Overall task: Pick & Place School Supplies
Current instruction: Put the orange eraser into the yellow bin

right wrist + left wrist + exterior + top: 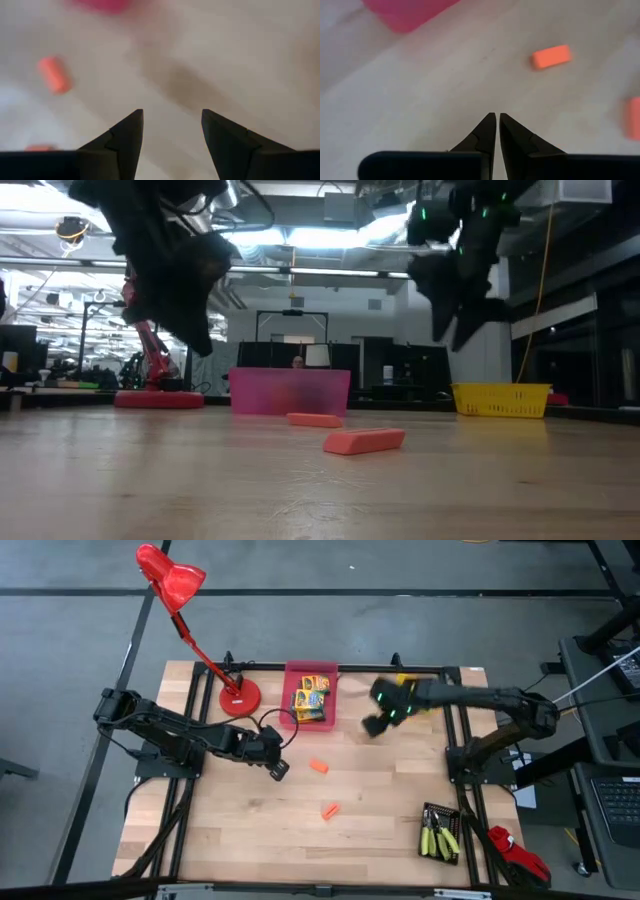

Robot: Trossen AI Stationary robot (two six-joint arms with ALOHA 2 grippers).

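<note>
Two orange stubby pieces lie flat on the wooden table, one (318,766) near the middle and one (330,810) nearer the front; they also show in the low view (314,419) (364,441). Crayon boxes (311,697) lie in the pink bin (292,705). Pliers with lime-green handles (440,838) lie in a black bin (441,833) at the front right. My left gripper (279,770) is shut and empty, left of the first orange piece (550,56). My right gripper (374,725) is open and empty above the table, right of the pink bin.
A red desk lamp (239,697) stands at the far left beside the pink bin. A yellow bin (501,399) sits at the far right edge. A red object (517,855) lies off the front right corner. Bare wood (250,830) lies at the front left.
</note>
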